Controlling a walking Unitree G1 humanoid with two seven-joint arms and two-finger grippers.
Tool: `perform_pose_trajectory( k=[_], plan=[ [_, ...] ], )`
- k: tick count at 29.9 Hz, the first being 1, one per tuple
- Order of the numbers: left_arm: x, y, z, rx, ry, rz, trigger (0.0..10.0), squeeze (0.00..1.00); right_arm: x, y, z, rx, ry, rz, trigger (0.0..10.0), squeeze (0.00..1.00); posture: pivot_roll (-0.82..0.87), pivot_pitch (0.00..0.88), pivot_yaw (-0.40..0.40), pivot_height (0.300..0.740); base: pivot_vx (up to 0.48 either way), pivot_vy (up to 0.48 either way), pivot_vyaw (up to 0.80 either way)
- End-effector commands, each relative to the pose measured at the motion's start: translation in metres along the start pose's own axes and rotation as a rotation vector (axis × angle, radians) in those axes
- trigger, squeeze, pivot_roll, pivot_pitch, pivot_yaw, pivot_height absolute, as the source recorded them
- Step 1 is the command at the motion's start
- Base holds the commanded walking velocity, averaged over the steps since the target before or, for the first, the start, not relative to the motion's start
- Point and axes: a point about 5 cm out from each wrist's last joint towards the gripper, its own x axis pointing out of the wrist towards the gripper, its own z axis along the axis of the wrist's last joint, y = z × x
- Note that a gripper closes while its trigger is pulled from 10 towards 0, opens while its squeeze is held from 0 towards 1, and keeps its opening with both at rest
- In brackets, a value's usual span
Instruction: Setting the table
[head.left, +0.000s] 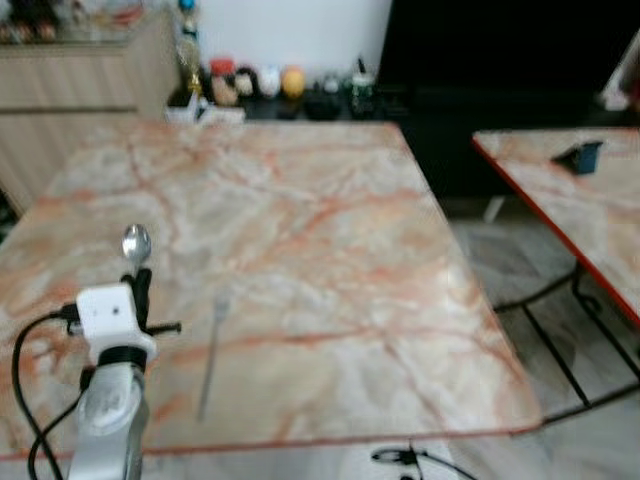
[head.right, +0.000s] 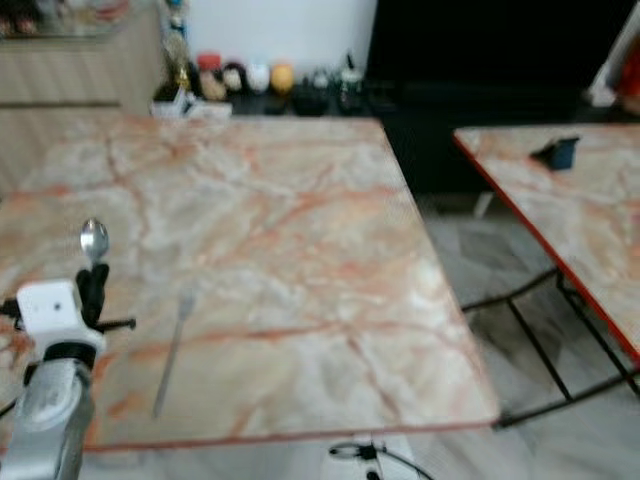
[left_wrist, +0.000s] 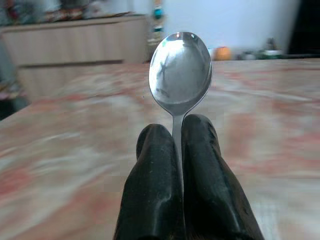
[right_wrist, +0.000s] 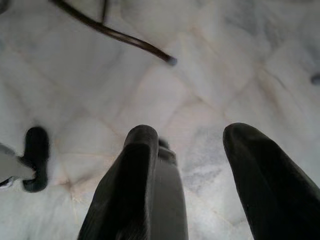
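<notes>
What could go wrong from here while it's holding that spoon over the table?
The left end effector pinches the spoon only by its thin handle, bowl standing upright beyond the fingertips, so it may twist or slip when lowered. The fork already lies on the marble table just right of that end effector, so a careless placement might knock it askew. The right end effector hangs open above the floor.

Upright spoon (left_wrist: 180, 75); flat fork (head.left: 211, 355).
</notes>
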Motion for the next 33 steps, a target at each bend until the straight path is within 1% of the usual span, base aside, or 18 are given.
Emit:
perform_pose_trajectory(
  k=[1, 12, 19, 24, 28, 29, 33],
  plan=[
    [0.001, -0.01, 0.005, -0.007, -0.029, -0.028, 10.0, 0.0, -0.002, -0.008, -0.007, 0.011, 0.025, -0.023, 10.0, 0.0, 0.01, 0.0, -0.009, 0.74, 0.0, -0.48, 0.0],
    [0.005, -0.013, 0.007, -0.016, -0.043, -0.03, 10.0, 0.0, -0.001, -0.007, -0.003, 0.009, 0.021, -0.022, 10.0, 0.0, 0.0, 0.0, -0.013, 0.74, 0.0, -0.48, 0.0],
    [0.007, -0.009, 0.013, -0.017, -0.067, -0.012, 10.0, 0.0, -0.001, -0.007, -0.003, 0.004, 0.024, -0.017, 10.0, 0.0, 0.01, 0.0, -0.017, 0.74, 0.0, -0.48, 0.0],
    [0.009, -0.008, 0.015, -0.014, -0.076, -0.002, 10.0, 0.0, 0.0, -0.006, -0.002, -0.025, 0.022, -0.002, 10.0, 0.0, 0.01, 0.0, -0.016, 0.74, 0.0, -0.48, 0.0],
    [0.01, -0.009, 0.016, -0.015, -0.079, 0.0, 10.0, 0.0, 0.0, -0.003, -0.001, -0.076, 0.018, 0.026, 10.0, 0.0, 0.0, 0.0, -0.015, 0.74, 0.0, -0.48, 0.0],
    [0.011, -0.01, 0.016, -0.017, -0.08, -0.002, 10.0, 0.0, 0.0, -0.003, -0.001, -0.086, 0.018, 0.028, 10.0, 0.0, 0.0, 0.0, -0.015, 0.74, 0.0, -0.48, 0.55],
    [0.012, -0.011, 0.016, -0.021, -0.082, -0.003, 10.0, 0.0, 0.0, -0.003, -0.002, -0.071, 0.019, 0.027, 10.0, 0.0, 0.0, 0.0, -0.015, 0.74, 0.0, -0.48, 0.58]
  ],
)
